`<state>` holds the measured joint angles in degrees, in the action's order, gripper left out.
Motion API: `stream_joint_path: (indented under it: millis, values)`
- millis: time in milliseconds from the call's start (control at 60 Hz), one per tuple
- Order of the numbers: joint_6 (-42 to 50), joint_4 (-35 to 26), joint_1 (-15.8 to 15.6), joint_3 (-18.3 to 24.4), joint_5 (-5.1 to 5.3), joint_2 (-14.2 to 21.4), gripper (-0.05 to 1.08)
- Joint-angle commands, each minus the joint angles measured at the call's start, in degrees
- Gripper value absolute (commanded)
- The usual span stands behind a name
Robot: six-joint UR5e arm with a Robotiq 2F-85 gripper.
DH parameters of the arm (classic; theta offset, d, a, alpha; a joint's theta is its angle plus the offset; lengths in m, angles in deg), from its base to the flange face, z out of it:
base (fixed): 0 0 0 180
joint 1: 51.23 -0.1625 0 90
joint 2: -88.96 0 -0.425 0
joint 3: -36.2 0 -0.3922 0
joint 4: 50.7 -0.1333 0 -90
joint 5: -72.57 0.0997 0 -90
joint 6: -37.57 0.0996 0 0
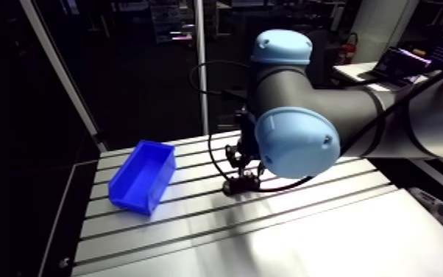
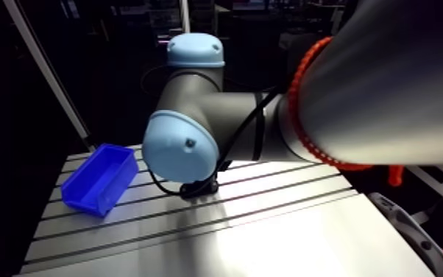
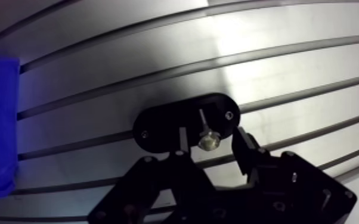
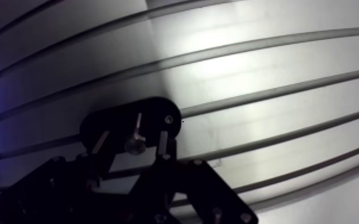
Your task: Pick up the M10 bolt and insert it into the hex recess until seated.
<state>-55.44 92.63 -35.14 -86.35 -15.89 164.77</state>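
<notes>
Though astride bolt (image 3: 208,142), gripper (image 3: 210,133) spread clear.

Your arm (image 1: 291,88) bends at its big blue-capped joint and reaches down. Your wrist (image 1: 242,147) hangs low, and your gripper (image 3: 210,137) points straight down. Its two fingers (image 3: 240,140) stand apart, with a gap between them.

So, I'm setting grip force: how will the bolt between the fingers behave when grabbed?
The bolt looks like bare metal: probably stiff, heavy for its size. Its slim, shiny shank could slip in the gripper, or roll if knocked.
</notes>
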Motion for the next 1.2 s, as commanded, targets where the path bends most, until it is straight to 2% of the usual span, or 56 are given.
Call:
stream_joint_path:
  millis: [17,617,1200]
  values:
    - [-0.02,0.06,0.0,-0.03,0.0,-0.1,0.53]
    - [-0.02,0.07,0.0,-0.2,0.08,-0.02,0.64]
    - [-0.02,0.07,0.0,-0.2,0.09,-0.1,0.68]
